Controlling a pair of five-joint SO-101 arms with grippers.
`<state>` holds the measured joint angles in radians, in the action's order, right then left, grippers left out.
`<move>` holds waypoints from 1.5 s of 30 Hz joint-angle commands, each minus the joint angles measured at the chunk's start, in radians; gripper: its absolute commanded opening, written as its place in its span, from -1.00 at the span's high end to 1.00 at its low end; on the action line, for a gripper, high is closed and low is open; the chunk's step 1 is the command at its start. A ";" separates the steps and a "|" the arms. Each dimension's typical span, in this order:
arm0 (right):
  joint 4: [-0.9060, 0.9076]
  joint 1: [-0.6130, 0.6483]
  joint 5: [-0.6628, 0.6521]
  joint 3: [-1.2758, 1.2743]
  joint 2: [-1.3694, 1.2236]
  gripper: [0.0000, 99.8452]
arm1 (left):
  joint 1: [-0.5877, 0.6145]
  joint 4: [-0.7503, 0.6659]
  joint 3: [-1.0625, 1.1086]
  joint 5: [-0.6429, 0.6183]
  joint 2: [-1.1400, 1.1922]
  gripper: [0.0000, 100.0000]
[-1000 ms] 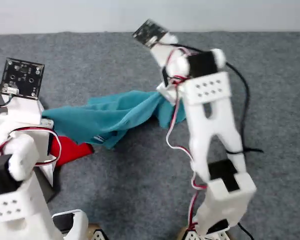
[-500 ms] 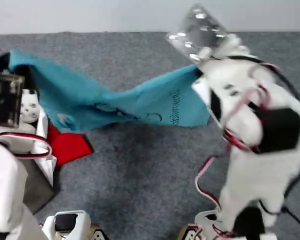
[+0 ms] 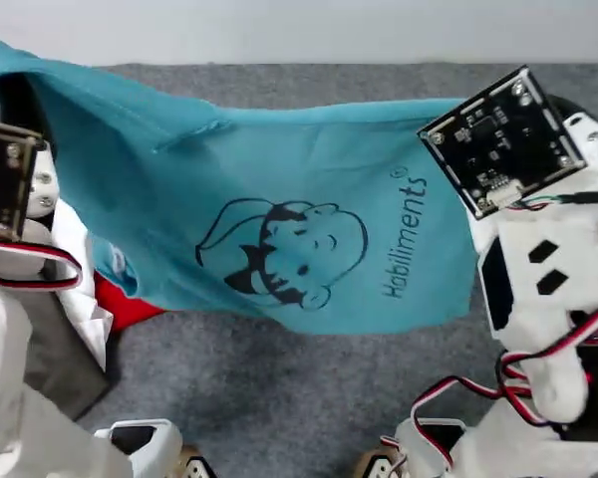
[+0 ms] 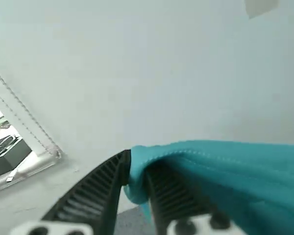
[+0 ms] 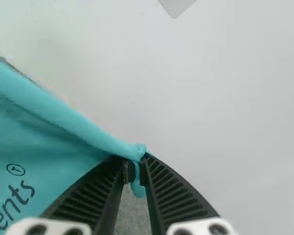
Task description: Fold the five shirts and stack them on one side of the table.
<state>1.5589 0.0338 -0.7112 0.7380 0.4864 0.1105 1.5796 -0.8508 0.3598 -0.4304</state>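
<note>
A teal shirt (image 3: 279, 209) with a dark cartoon print hangs stretched wide above the grey table (image 3: 279, 398), held up between the two arms. My left gripper (image 4: 136, 171) is shut on one top corner of the teal shirt (image 4: 225, 166). My right gripper (image 5: 135, 169) is shut on the other top corner of the teal shirt (image 5: 34, 142). In the high view the left arm (image 3: 10, 249) stands at the left edge and the right arm (image 3: 538, 259) at the right. A red shirt (image 3: 125, 304) lies on the table under the teal one, at the left.
White and grey garments (image 3: 65, 339) lie heaped by the left arm's base. A pale wall (image 3: 299, 30) runs along the table's far edge. Bare grey table shows at front centre.
Both arms have risen and swung apart, lifting the teal shirt off the table. It went from a bunched strip to a sheet spread flat in the air.
</note>
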 commanded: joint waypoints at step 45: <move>-0.225 -0.076 -0.005 -0.845 -0.265 0.98 | -0.345 0.164 1.438 0.101 -0.146 0.65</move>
<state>1.3548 -0.0307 -0.7081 -0.1151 0.2194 -0.2179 1.7223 0.6299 0.4442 -0.5516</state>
